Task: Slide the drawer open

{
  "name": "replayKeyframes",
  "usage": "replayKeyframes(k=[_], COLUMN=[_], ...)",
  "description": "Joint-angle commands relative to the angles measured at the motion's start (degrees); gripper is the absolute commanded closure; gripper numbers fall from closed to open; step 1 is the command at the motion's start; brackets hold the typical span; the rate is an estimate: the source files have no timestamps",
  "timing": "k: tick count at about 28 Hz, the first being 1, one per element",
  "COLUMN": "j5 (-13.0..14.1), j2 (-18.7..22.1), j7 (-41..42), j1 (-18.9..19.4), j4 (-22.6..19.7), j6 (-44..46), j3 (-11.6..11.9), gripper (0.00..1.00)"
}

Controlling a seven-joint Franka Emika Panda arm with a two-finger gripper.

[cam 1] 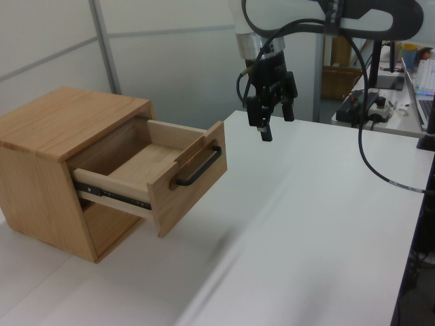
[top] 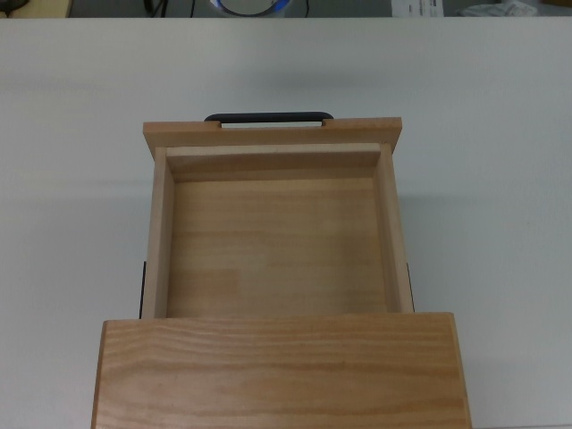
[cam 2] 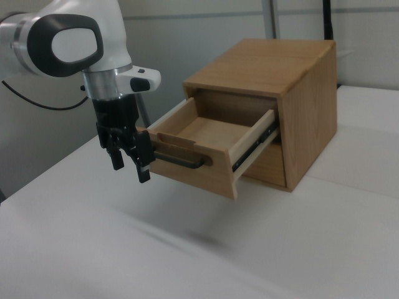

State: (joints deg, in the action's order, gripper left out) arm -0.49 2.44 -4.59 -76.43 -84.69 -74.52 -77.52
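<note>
**Drawer drawn out of wooden cabinet; gripper clear of handle**

Drawer (top: 277, 246): a light wood square tray with thin walls, seen pulled well out of the cabinet (cam 1: 51, 153) on dark metal side runners (cam 1: 112, 193). The inside of the tray is shown bare in the top view. A wider front panel (cam 1: 190, 178) is fitted at the outer end, and a thin black bar handle (cam 1: 199, 166) is mounted across its face. In the top view the handle (top: 268, 117) is seen beyond the panel's upper edge, toward the top view's top.

Cabinet: a box of grained wood with a flat top (top: 279, 368), stood on the white desk (cam 1: 319, 231). The rear part of the drawer is covered by the cabinet top in the top view. An open space is seen below the drawer in the left view.

Gripper (cam 1: 272, 122): black, two-fingered, carried on the white arm (cam 2: 68, 37) and pointed downward. It is held above the desk, apart from the handle and not touching the drawer. In the left view it is placed to the left view's right of the front panel and higher than it; in the right view the gripper (cam 2: 129, 165) is seen just to the right view's left of the handle end. The jaws are parted, with nothing between them.

Background: office equipment and cables are visible past the far desk edge in the left view.
</note>
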Motion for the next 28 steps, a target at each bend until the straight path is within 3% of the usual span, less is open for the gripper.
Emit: replayKeyframes(k=[1,14,28], j5=[1.1,0.9,-1.6], j2=[1.5,1.2,-0.2], j7=[2.7,2.6,2.0], j1=[-0.6,-0.4,1.5], j4=[0.5,0.5,0.5], j6=[1.5,1.5,1.3], j3=[1.0,0.7,0.5], gripper=[0.00,0.00,0.00])
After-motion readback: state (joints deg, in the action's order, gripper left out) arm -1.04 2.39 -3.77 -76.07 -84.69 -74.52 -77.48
